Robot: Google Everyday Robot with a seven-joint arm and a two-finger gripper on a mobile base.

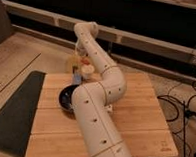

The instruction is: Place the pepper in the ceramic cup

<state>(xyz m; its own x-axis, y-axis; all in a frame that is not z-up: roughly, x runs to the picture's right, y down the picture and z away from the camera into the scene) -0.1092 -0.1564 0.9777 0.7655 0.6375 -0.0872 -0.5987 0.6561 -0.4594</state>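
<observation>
Gripper (pixel 79 56), closed, hung over the table's (pixel 139 110) far edge, pepper (pixel 84 59) at its tip, hold unconfirmed; cup (pixel 87 70) stood just beside, nearer the camera and slightly right.

High oblique view down over table (pixel 139 118)

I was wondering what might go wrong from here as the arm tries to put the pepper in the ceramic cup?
The gripper is shut, apparently on the pepper, above the back edge of the wooden table. The ceramic cup just below is narrow, so a slightly off release might miss it. The cup stands by that edge, so a missed pepper could roll off, or land in the dark bowl nearby.
</observation>
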